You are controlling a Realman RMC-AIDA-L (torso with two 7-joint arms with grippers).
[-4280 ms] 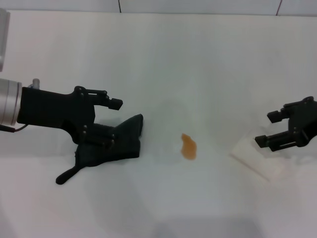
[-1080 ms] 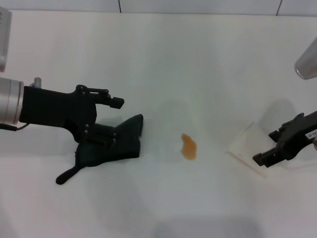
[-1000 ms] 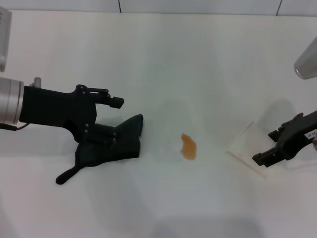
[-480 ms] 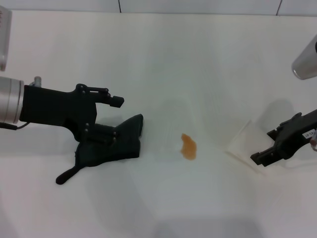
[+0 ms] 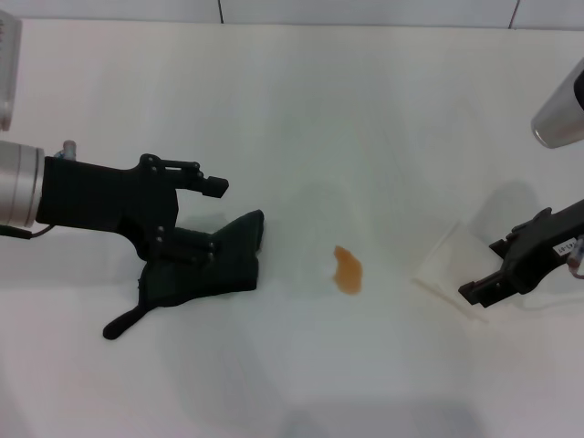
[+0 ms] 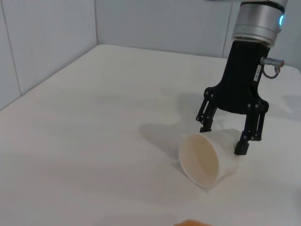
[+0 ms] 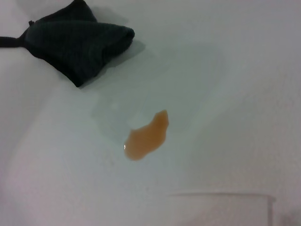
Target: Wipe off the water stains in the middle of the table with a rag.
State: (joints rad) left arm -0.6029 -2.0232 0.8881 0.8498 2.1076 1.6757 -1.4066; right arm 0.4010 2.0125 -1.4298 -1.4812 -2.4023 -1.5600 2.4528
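Spreading across every view is the broad, plain white table [image 5: 365, 100], smooth with a faint sheen. On its left side lies the black, wrinkled soft cloth rag [image 5: 214, 265], a narrow tail-like strip trailing from one corner. The left gripper [image 5: 187, 219] sits over the rag's left part: both fingers stand clear above the cloth, the jaws are spread wide, and they hold no cloth. On the right lies a translucent white plastic cup [image 6: 207, 157], tipped on its side. The right gripper [image 6: 225, 136] straddles it, fingers apart on either side of the cup's wall. Smallest is the orange-brown liquid blot of water stains [image 5: 348, 270], mid-table, between rag and cup and well apart from both.

The rag should be light, limp and easily bunched. Pinching a thick central fold, not the tail, would likely leave enough cloth to drag flat over the blot.
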